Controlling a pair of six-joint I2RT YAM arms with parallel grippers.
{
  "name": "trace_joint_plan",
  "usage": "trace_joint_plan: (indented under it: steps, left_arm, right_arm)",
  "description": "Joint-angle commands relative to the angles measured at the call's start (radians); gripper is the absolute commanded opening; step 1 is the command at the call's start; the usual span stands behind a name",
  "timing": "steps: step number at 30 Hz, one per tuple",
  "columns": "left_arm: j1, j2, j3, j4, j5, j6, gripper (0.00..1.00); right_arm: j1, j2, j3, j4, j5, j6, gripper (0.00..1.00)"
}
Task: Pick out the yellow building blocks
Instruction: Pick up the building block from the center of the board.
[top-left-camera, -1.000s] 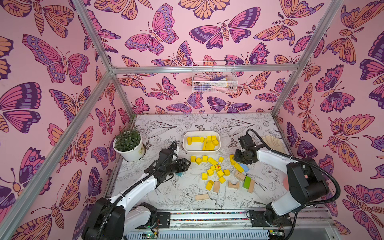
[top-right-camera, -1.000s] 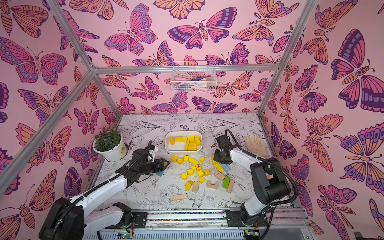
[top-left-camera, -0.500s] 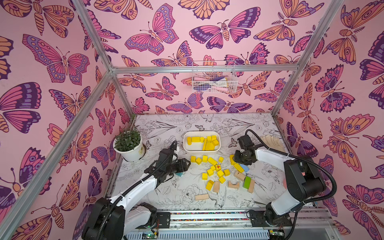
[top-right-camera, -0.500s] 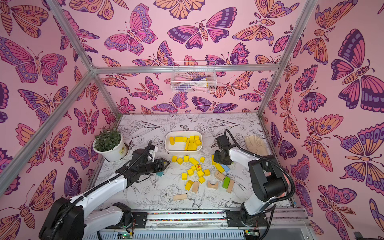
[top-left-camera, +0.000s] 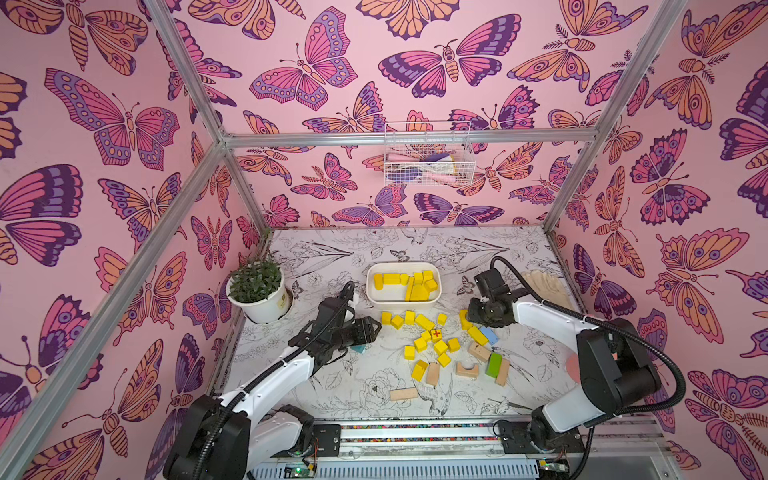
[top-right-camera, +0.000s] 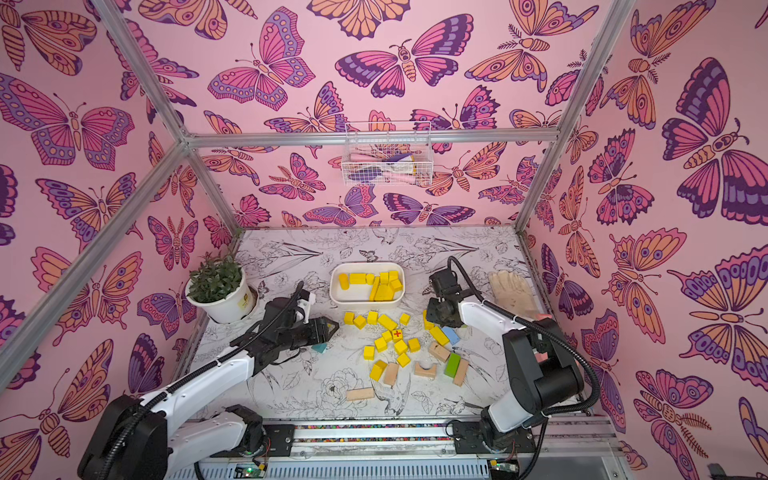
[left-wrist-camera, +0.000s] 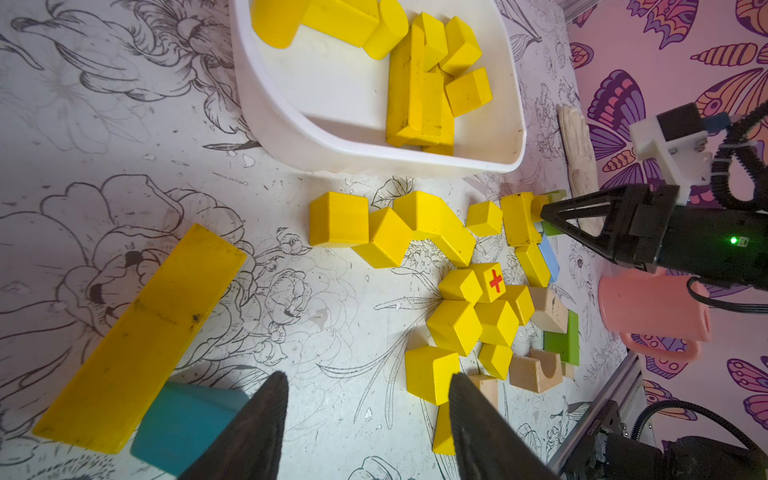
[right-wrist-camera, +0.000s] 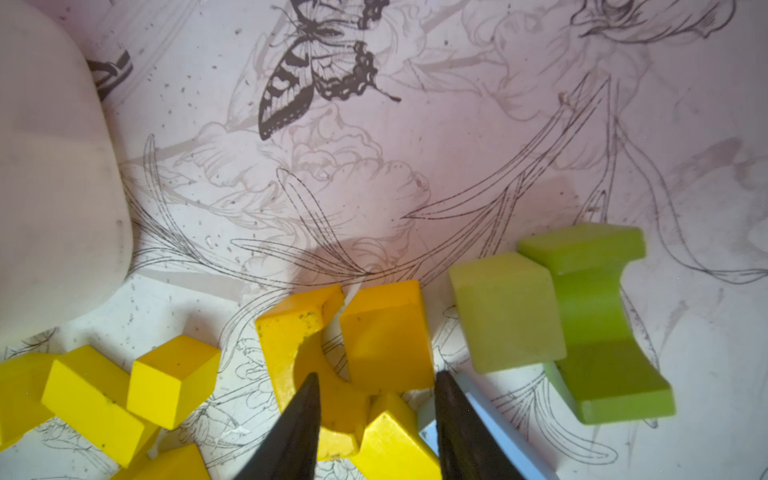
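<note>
Yellow building blocks (top-left-camera: 420, 344) lie loose at lower centre in a top view. The left wrist view shows the left gripper (left-wrist-camera: 368, 376) spread and empty. The right wrist view shows the right gripper (right-wrist-camera: 377, 375) parted over one; they look light, hard and probably slick, best pinched across flat faces.

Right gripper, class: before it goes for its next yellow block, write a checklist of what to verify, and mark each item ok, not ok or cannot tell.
1. Right gripper open: ok.
2. Single target between its jaws: cannot tell; a yellow arched block and a yellow square block both lie at its tips.
3. Light blue block clear of the grasp: not ok, it lies close beside.
4. White tray has room: ok.
5. Left gripper open, empty, well apart from the right: ok.
</note>
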Motion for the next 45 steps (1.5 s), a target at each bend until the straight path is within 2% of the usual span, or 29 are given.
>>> trace_joint_plan:
  steps: [1,7,13,17,25,30,45]
  left_arm:
    - [0.006,0.002,0.006,-0.004,0.002,0.005,0.62]
    - [0.006,0.001,0.006,-0.004,0.001,0.005,0.62]
    - [0.006,0.001,0.006,-0.004,0.001,0.005,0.62]
    - [0.006,0.001,0.006,-0.003,0.001,0.004,0.62]
    - [0.006,-0.001,0.005,-0.004,0.001,0.005,0.62]
    - [0.006,0.002,0.008,-0.003,0.000,0.006,0.62]
    - [0.006,0.001,0.006,-0.004,-0.001,0.005,0.62]
  right_arm:
    - [0.006,0.033,0.028,-0.038,0.021,0.010,0.46]
    - [0.006,0.059,0.048,-0.056,0.026,0.012,0.43]
    - [0.005,0.049,0.041,-0.053,0.030,0.013,0.29]
    - [0.005,0.044,0.037,-0.048,0.031,0.013,0.23]
    - [0.005,0.011,0.012,-0.024,0.034,0.014,0.23]
    - [0.006,0.047,0.082,-0.080,0.019,-0.013,0.23]
    - [0.012,0.032,0.203,-0.139,-0.010,-0.038,0.22]
